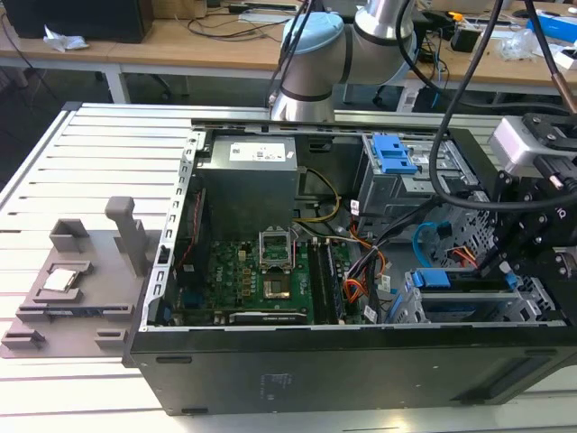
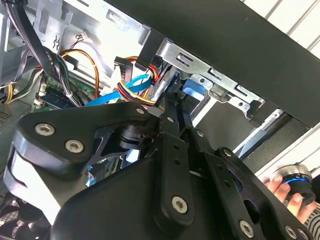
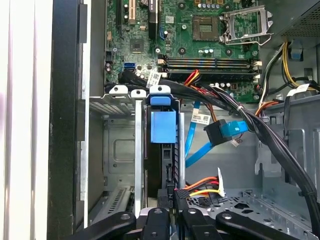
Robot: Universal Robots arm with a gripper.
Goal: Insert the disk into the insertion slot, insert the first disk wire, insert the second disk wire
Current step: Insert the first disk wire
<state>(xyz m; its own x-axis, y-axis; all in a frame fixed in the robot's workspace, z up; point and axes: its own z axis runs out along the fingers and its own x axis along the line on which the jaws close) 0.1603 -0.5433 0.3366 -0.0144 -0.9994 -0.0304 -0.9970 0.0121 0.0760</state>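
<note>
Inside the open computer case, one disk [image 3: 163, 127], dark edge-on in its bright blue carrier, stands in the single sheet-metal insertion slot [image 3: 119, 150], gripper [image 3: 172, 196] clenched at its edge; one blue wire [image 3: 230, 129] nearby.

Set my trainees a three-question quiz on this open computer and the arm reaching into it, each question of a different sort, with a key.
1. In the exterior view, toward which side of the case is the insertion slot, where the gripper reaches?
2. The carrier of the disk is: A red, B blue, C green.
3. True or false: the gripper is outside the case.
Key: 1 the exterior view's right; 2 B; 3 false.
</note>
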